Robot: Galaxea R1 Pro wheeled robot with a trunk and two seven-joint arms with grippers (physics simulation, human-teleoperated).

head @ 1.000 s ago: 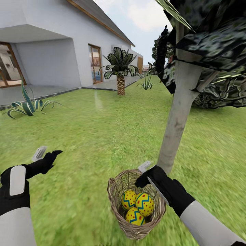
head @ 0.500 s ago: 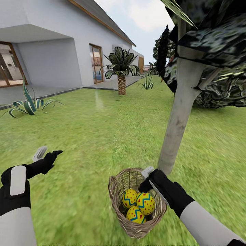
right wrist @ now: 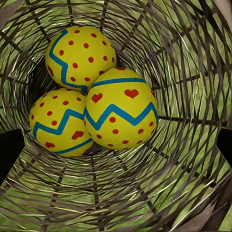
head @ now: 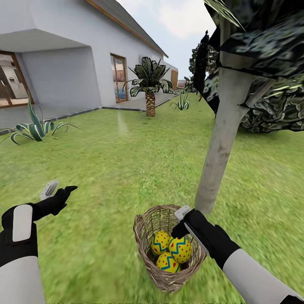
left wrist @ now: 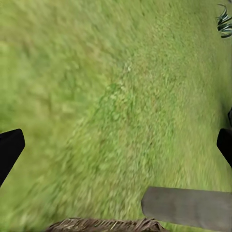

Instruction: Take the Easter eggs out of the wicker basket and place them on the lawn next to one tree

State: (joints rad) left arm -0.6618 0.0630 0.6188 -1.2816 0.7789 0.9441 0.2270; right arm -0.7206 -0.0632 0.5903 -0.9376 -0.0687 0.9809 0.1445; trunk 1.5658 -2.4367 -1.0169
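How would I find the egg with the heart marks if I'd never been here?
Find the pale tree trunk on the lawn; the wicker basket sits at its foot. Three yellow eggs lie inside. Yours is on top, the one with red hearts near its blue zigzag.

Wicker basket (head: 168,249), round, standing on the lawn (head: 126,169), just beside the foot of the tree (head: 219,147). Contents: three Easter eggs (head: 172,251), yellow with blue zigzags and red dots, bunched together and touching. Right gripper (head: 180,216), black, over the basket's far rim above the eggs; finger spread unclear. Left gripper (head: 59,191), well apart from the basket, fingers parted, held over bare grass. Background: white house (head: 63,55), palm (head: 149,90), spiky plant (head: 33,128).
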